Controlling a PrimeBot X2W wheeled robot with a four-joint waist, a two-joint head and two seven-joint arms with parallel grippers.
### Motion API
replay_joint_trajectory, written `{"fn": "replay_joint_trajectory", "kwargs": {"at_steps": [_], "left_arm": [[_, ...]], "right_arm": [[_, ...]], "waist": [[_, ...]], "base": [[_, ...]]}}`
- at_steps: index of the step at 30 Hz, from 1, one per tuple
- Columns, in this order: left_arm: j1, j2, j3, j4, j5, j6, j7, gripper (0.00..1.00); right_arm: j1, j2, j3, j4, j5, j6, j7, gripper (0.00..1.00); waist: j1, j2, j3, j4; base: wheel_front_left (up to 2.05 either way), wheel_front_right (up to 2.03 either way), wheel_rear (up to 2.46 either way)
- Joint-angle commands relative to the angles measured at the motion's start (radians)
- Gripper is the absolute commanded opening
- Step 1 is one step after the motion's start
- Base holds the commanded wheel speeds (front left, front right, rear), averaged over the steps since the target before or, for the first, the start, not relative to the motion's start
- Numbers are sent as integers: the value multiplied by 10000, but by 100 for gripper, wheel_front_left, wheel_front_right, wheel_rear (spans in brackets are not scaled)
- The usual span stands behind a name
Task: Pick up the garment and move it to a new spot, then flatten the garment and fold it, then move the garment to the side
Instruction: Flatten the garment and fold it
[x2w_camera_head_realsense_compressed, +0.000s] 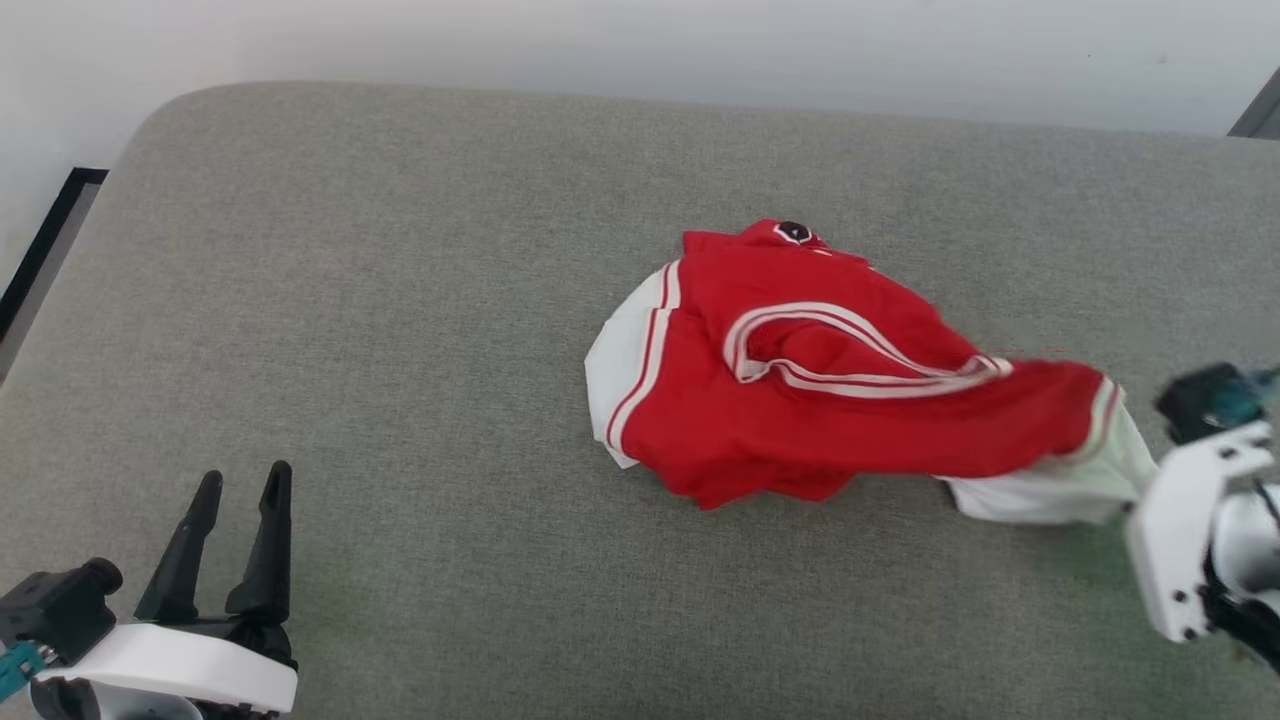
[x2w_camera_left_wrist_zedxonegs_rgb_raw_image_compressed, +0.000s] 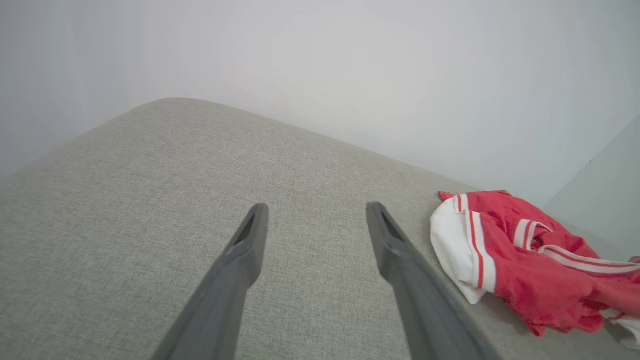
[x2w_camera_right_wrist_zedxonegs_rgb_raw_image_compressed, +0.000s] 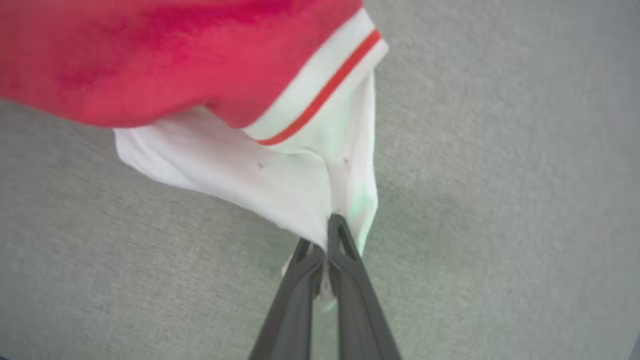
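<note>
The garment (x2w_camera_head_realsense_compressed: 800, 400) is a red jersey with white sleeve ends and red-and-white striped trim, lying crumpled right of centre on the grey cushion. Its right white sleeve end (x2w_camera_right_wrist_zedxonegs_rgb_raw_image_compressed: 280, 180) is pulled out sideways and pinched between the fingers of my right gripper (x2w_camera_right_wrist_zedxonegs_rgb_raw_image_compressed: 322, 235), which is shut on that cloth. In the head view the right wrist (x2w_camera_head_realsense_compressed: 1200, 520) sits at the right edge beside that sleeve. My left gripper (x2w_camera_head_realsense_compressed: 245, 485) rests at the lower left, open and empty, well away from the jersey (x2w_camera_left_wrist_zedxonegs_rgb_raw_image_compressed: 525, 260); its fingers (x2w_camera_left_wrist_zedxonegs_rgb_raw_image_compressed: 250, 245) point across bare cushion.
The grey fabric cushion (x2w_camera_head_realsense_compressed: 400, 300) is wide, with a rounded far-left corner and a pale wall behind it. A dark strip (x2w_camera_head_realsense_compressed: 45, 250) runs along the floor past the left edge. Bare cushion lies left of and in front of the jersey.
</note>
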Motion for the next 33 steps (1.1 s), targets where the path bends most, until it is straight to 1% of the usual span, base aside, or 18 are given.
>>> {"fn": "replay_joint_trajectory", "kwargs": {"at_steps": [1,5,6,7,9,10,11,12,16,20,22,28,33], "left_arm": [[-46,68,-1,-21,-53,-30,-46,100],[-169,107,-76,32,-73,-30,-46,100],[-208,112,-105,43,-94,-30,-46,100],[-242,156,-175,88,-103,-30,-46,100],[-265,176,-218,109,-134,-30,-46,100],[-293,230,-287,134,-132,-30,-46,100],[-337,282,-345,156,-153,-30,-46,100],[-398,321,-404,167,-205,-30,-46,100],[-541,632,-804,287,-458,-30,-20,100],[-829,1040,-1183,222,-813,-30,383,100],[-995,1246,-1387,89,-1089,-30,740,100],[-1756,1914,-1931,-325,-1732,-30,2307,100],[-2615,2368,-2315,-543,-2057,-19,3920,100]], "right_arm": [[302,87,-393,19,-73,-21,132,0],[574,155,-960,460,-229,-22,88,0],[599,192,-1055,662,-254,-22,-13,0],[549,340,-1173,1144,-307,-21,-266,0],[494,343,-1105,1351,-366,-22,-379,0],[431,465,-1088,1594,-291,-21,-480,11],[352,564,-1087,1821,-282,-21,-619,58],[270,571,-1009,1986,-349,-19,-772,100],[76,745,-683,2353,-294,-13,-1099,100],[94,797,-630,2080,-174,-13,-1187,100],[197,864,-732,1734,-79,-13,-1271,100],[727,1334,-1046,379,73,-14,-1236,100],[1063,1941,-1315,-911,16,-14,-1548,100]], "waist": [[0,0,36,-15],[0,0,100,-3],[0,0,122,-1],[0,0,159,-12],[0,0,175,-13],[0,0,184,-20],[0,0,191,-33],[0,0,197,-43],[0,0,158,-161],[0,0,53,-379],[0,0,-9,-492],[0,0,-193,-942],[0,0,-267,-1437]], "base": [[0,0,0],[0,0,0],[0,0,0],[0,0,0],[0,0,0],[0,0,0],[0,0,0],[0,0,0],[0,0,0],[0,0,0],[0,0,0],[0,0,0],[0,0,0]]}}
